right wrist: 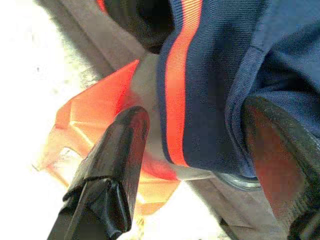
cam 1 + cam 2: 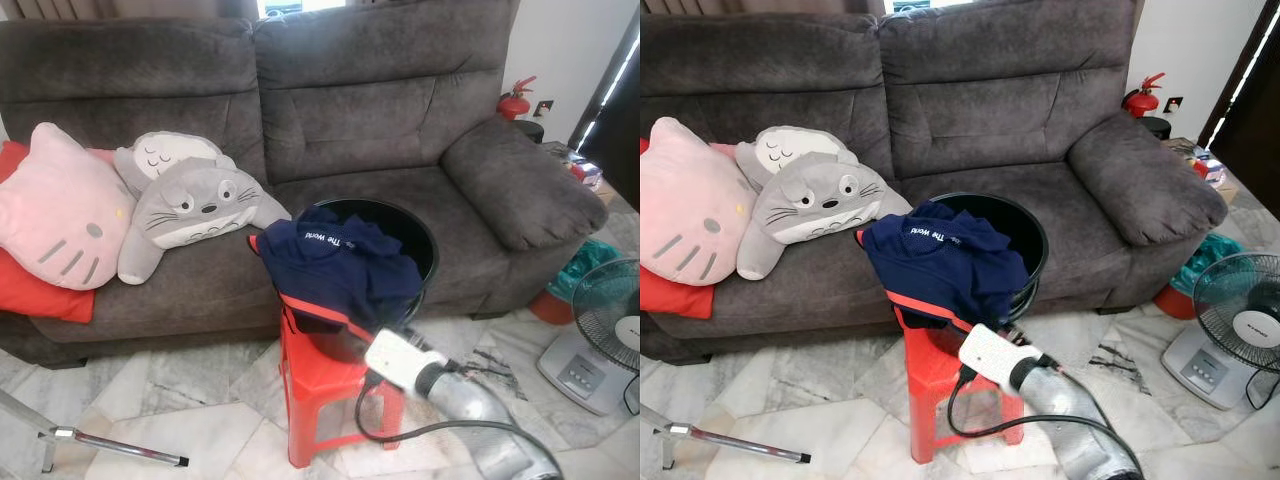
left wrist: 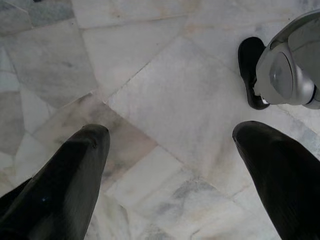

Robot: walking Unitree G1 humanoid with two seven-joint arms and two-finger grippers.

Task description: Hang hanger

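Navy garment (image 2: 340,262) with orange stripe draped over rim of black bucket (image 2: 425,245), lower centre of head views, bucket on red stool (image 2: 325,385) in front of grey sofa (image 2: 400,110), likely staged there for easy pickup. Hanger itself not discernible, probably under cloth. Right gripper (image 1: 195,150) reaches in from lower right, fingers spread apart either side of hanging striped hem, nothing clamped yet. Left gripper (image 3: 170,165) idle, released, pointing at marble floor (image 3: 165,100). Plush cushions (image 2: 190,200) at left of sofa
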